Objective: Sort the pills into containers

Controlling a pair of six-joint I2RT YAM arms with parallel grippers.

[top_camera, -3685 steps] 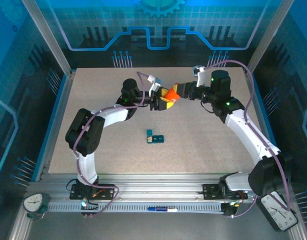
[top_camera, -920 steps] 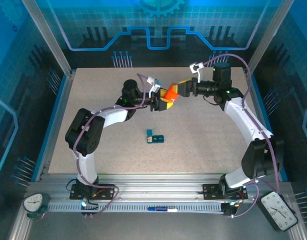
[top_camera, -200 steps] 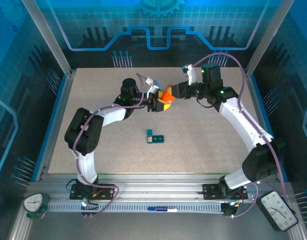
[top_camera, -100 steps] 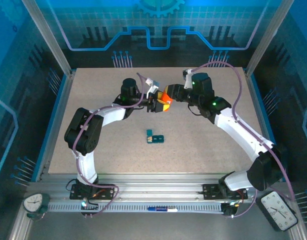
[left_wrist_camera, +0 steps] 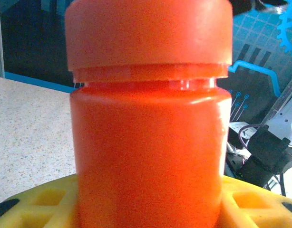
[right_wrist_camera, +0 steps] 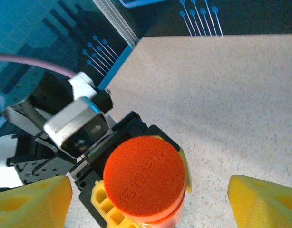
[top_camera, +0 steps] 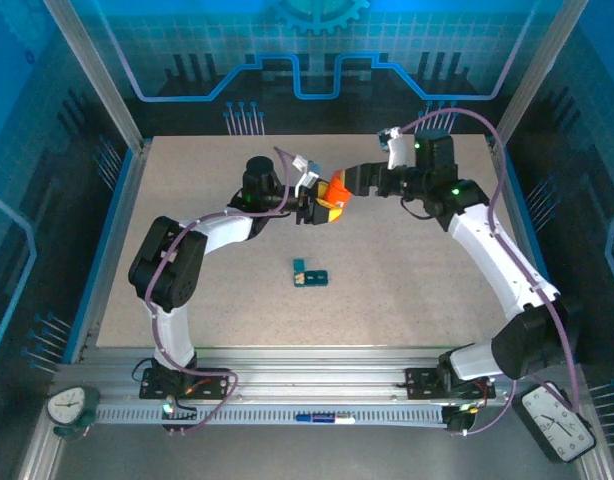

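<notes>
There is one orange bottle (top_camera: 336,188) and one dark-teal strip of containers (top_camera: 310,273).

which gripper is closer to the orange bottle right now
Left. The left gripper is shut on the orange bottle; the right gripper is open just off its cap, fingers spread either side, not touching.

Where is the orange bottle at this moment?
In the top view, the orange bottle is held by the left tool mid-table, beyond the containers.

Right hand (top_camera: 357,180) backed off the orange bottle (top_camera: 336,188) — arm swung rightward
</notes>
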